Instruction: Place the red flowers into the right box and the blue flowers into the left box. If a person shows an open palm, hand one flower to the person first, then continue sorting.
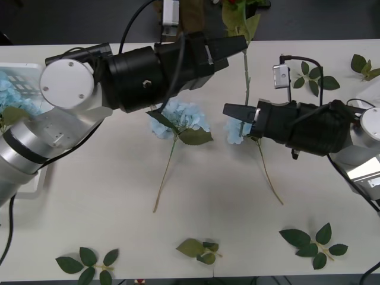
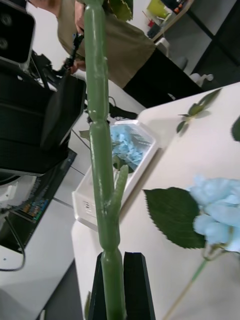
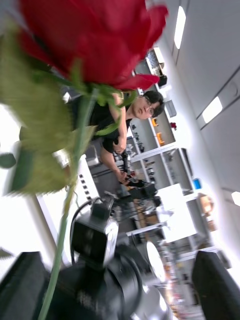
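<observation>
My right gripper [image 1: 236,111] [image 2: 114,280] is shut on the green stem [image 2: 100,150] of a red flower and holds it upright over the table's middle. The rose head [image 3: 87,40] is right in front of my left gripper [image 1: 234,44] [image 3: 117,265], whose black fingers stand open and apart from it. Two blue flowers [image 1: 178,117] [image 1: 236,132] lie flat on the table, one partly under my right gripper. The left box [image 1: 24,74] [image 2: 85,200] holds more blue flowers [image 2: 125,145]. A strip of the right box [image 1: 374,89] shows behind my right arm. A person [image 2: 125,45] stands beyond the far edge, showing no open palm.
Loose green leaf sprigs lie near the front edge [image 1: 89,261] [image 1: 202,249] [image 1: 312,240] and at the back right [image 1: 314,80] [image 1: 365,64]. My left arm [image 1: 89,89] spans the table's left half above the left box.
</observation>
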Action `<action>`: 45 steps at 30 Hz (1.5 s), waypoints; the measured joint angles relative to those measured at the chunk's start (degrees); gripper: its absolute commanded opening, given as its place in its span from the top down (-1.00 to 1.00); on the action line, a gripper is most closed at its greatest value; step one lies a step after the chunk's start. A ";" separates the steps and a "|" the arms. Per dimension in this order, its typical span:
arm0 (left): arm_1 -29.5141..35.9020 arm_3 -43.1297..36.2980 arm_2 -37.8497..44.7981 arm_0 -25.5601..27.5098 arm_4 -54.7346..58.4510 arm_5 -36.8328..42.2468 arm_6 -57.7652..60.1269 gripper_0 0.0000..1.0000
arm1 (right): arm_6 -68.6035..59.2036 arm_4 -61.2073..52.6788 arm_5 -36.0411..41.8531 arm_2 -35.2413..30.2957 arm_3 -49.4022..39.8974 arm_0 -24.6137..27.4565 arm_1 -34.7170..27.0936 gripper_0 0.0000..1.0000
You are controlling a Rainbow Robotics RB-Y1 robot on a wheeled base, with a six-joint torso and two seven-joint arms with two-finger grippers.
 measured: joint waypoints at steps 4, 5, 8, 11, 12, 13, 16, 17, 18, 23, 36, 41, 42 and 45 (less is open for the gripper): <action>11.34 -0.01 -4.28 0.00 3.17 -0.04 0.00 -1.00 | -3.11 0.02 1.25 -2.03 -0.01 -0.18 -6.10 1.00; 14.43 0.03 -5.84 0.01 3.54 -0.03 0.00 -1.00 | -5.36 0.21 2.17 -2.79 -0.01 -0.21 -7.69 1.00; 21.64 0.97 -9.15 0.01 4.33 3.47 0.01 -1.00 | -13.35 3.08 5.93 -5.91 -0.04 -0.31 -11.79 1.00; 25.29 3.93 -9.49 0.06 4.36 10.93 0.01 -1.00 | -17.40 5.67 10.48 -9.99 -0.04 -0.31 -15.09 1.00; 25.94 5.12 -9.46 0.06 4.29 12.74 0.01 -1.00 | -17.85 6.21 12.12 -11.23 -0.04 -0.31 -16.22 1.00; 26.48 6.41 -9.37 0.06 3.96 14.78 0.01 -1.00 | -18.53 6.71 13.60 -12.44 -0.04 -0.31 -17.50 1.00; 27.03 10.63 -8.07 0.07 -0.38 22.30 0.03 -1.00 | -21.76 7.80 17.45 -15.02 0.23 -0.22 -22.39 1.00; 27.02 12.11 -7.17 0.07 -2.41 25.52 0.08 -1.00 | -22.52 7.80 18.48 -15.51 0.53 -0.10 -24.41 1.00; 27.01 13.46 -6.16 0.06 -4.23 28.62 0.18 -1.00 | -22.65 7.80 19.45 -15.86 0.97 0.14 -26.64 1.00; 26.93 17.12 0.20 -0.19 -15.11 46.23 5.56 -1.00 | -22.38 9.16 21.34 -16.17 4.35 3.28 -38.47 1.00; 15.89 5.51 10.48 -3.68 -43.09 69.07 47.15 -1.00 | -9.58 30.29 6.64 -17.12 14.21 16.63 -43.70 1.00; 7.21 5.42 9.17 -6.49 -51.01 70.35 50.40 -1.00 | -9.58 35.45 0.52 -17.21 17.12 18.94 -40.10 1.00; 5.89 5.43 8.34 -7.00 -52.47 70.33 52.22 -1.00 | -9.58 36.72 -0.39 -17.23 17.56 18.95 -39.02 1.00; 2.50 5.59 4.65 -8.66 -57.32 69.63 60.16 -1.00 | -9.58 41.24 -3.49 -17.28 18.87 18.94 -35.55 1.00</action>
